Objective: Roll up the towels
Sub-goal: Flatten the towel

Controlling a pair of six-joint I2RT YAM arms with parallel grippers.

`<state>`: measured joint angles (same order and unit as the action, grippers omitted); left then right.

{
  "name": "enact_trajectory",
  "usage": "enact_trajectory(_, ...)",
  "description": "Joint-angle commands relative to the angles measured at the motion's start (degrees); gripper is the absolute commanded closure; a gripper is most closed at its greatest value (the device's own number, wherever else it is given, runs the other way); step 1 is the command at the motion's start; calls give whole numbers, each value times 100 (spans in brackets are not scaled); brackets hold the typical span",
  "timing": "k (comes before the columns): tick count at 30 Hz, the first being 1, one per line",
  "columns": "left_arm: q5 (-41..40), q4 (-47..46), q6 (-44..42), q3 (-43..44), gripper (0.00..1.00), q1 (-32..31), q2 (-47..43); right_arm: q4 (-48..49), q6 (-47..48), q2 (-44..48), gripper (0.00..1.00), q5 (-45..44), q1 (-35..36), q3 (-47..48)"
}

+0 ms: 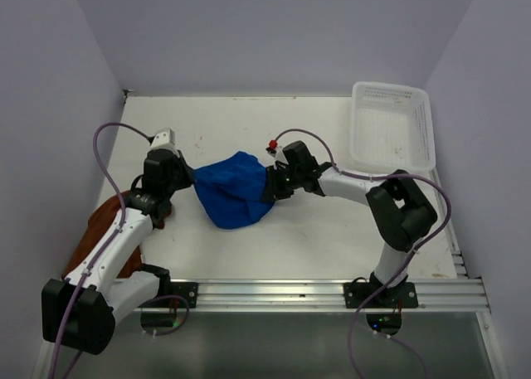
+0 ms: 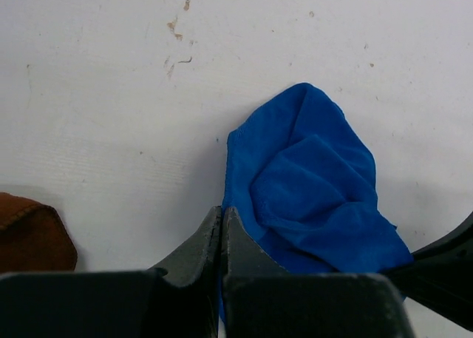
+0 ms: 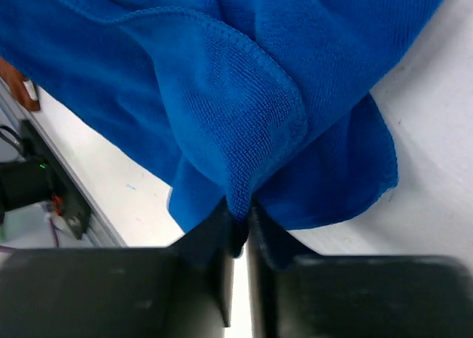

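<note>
Pinching blue towel (image 3: 244, 94) fold w/ R gripper (image 3: 236, 227); L gripper (image 2: 221, 220) pressed shut at its edge, grip unclear. Pull taut, roll evenly.

Overhead view: high above the near edge, facing down over the whole table (image 1: 332, 238). Wrist views: low, angled at the tabletop, the right one nearest. All three share the blue towel (image 1: 234, 190).

The left arm (image 1: 112, 245) covers much of the rust-brown soft cloth towel (image 1: 101, 220); the bright blue cloth towel (image 3: 222, 94) overruns the right wrist view's top edge.
</note>
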<state>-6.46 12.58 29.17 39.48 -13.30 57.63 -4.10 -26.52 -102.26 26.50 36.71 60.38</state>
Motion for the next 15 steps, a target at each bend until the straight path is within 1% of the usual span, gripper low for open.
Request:
enact_trajectory(1,-75,113,-201,261,100,-41,-94,322,-178,91,91,-21,-6,53)
enact_trajectory(2,-101,148,-210,305,100,-41,-94,209,-134,153,99,-109,3,88)
enact_trajectory(3,-136,253,-262,366,100,-41,-68,34,23,328,100,-397,-6,219)
enact_trajectory(5,-355,481,-341,656,100,-50,-6,-738,226,530,100,-759,3,395)
enact_trajectory(6,-678,822,-429,805,100,-59,133,-1037,401,775,100,-1283,-41,604)
enact_trajectory(7,-855,1008,-464,1111,100,-67,231,-1545,446,891,100,-1540,-41,685)
enact_trajectory(9,-1302,1307,-587,1385,100,-67,363,-1970,516,1302,100,-2077,-67,843)
enact_trajectory(10,-1410,1509,-631,1595,100,-67,450,-2337,534,1453,100,-2496,-67,870)
enact_trajectory(12,-1621,1694,-746,1764,100,-67,521,-2630,552,1673,100,-2772,-93,862)
enact_trajectory(13,-1648,1730,-781,1869,100,-67,530,-2918,543,1883,100,-2999,-94,853)
enact_trajectory(15,-1648,1792,-851,1931,100,-67,583,-3175,482,2077,100,-3194,-111,748)
